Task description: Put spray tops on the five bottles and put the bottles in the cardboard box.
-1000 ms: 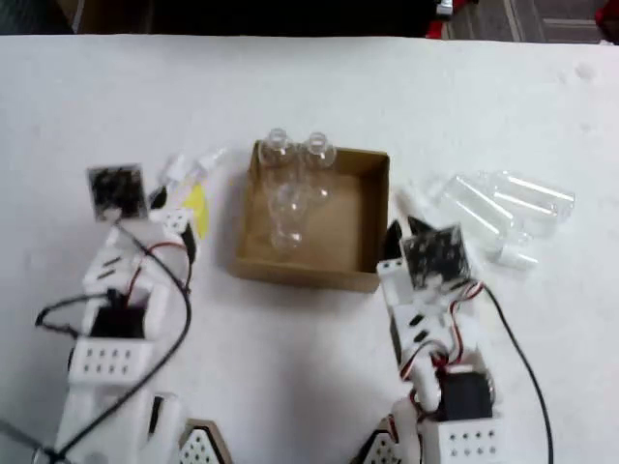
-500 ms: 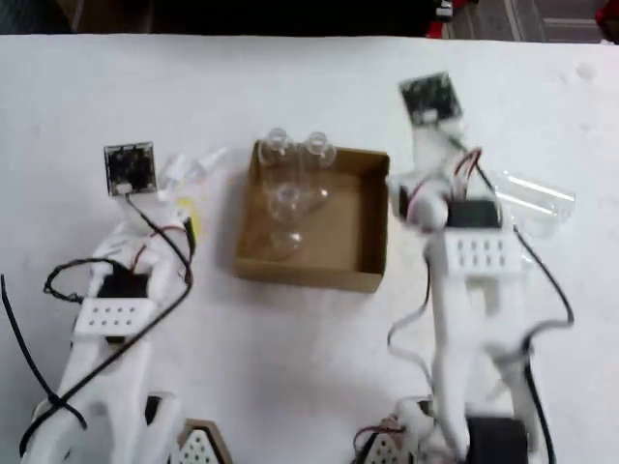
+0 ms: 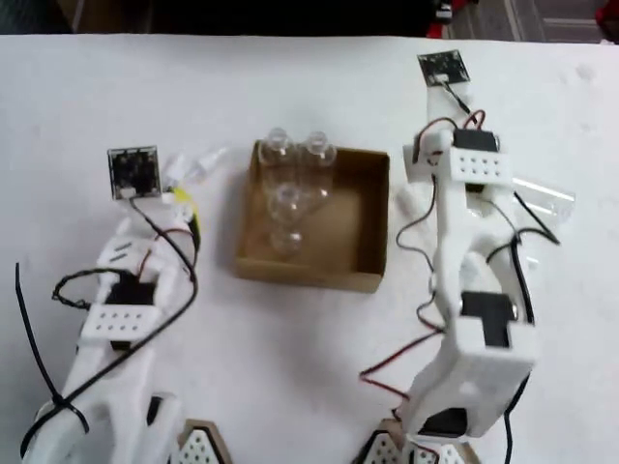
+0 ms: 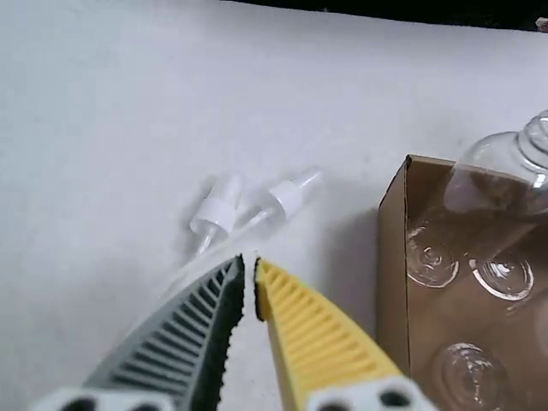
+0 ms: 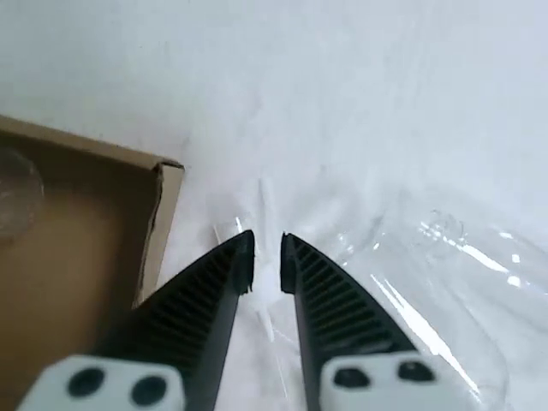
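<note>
The left tool [image 4: 249, 267] is held low over the bench [image 3: 290, 87], its grey and yellow jaws brought almost together with nothing between them. Just beyond its tips two loose spray tops [image 4: 218, 214] are seen lying side by side on the bench, beside the cardboard box [image 4: 392, 257].

The right tool [image 5: 266, 248] is poised on the other side of the box, its black jaws parted by a narrow gap; nothing is seen gripped. A small white piece [image 5: 228, 228], probably another spray top, lies just past its tips, and a clear bottle [image 5: 428, 265] is seen lying on its side close by.

At least three bottles in the box [image 3: 287, 198] can be counted from above; their necks look open, though that cannot be told for certain. The task is judged partly done: some bottles are boxed, apparently uncapped, while at least one bottle is on the bench and the spray tops are yet to be fitted.
</note>
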Controlling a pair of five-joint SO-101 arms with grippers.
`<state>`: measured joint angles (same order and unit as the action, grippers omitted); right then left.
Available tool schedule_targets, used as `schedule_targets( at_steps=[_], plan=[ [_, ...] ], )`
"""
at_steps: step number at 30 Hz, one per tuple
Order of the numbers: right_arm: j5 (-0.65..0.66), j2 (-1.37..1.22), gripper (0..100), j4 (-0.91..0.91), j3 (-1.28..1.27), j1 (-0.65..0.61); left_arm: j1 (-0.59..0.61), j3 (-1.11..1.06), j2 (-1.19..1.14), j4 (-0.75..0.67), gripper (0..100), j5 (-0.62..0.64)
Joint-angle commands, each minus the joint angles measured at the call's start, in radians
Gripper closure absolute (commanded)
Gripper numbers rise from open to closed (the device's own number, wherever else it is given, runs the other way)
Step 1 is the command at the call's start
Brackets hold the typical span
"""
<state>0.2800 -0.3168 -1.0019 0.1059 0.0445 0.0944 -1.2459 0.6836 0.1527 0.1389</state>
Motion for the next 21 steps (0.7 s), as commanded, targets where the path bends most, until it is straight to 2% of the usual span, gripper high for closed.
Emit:
schedule_targets(
  at_steps=[1, 13, 21],
  plan=[
    [0.000, -0.064, 96.1, -0.001, 0.130, -0.010, -0.016, 0.006, 0.005, -0.031, 98, -0.012],
    [0.008, -0.278, 96.1, -0.045, 0.367, -0.088, -0.016, 0.006, 0.005, -0.035, 98, -0.012],
    [0.009, -0.331, 96.1, -0.042, 0.388, -0.160, -0.016, 0.006, 0.005, -0.035, 98, -0.012]
  ],
)
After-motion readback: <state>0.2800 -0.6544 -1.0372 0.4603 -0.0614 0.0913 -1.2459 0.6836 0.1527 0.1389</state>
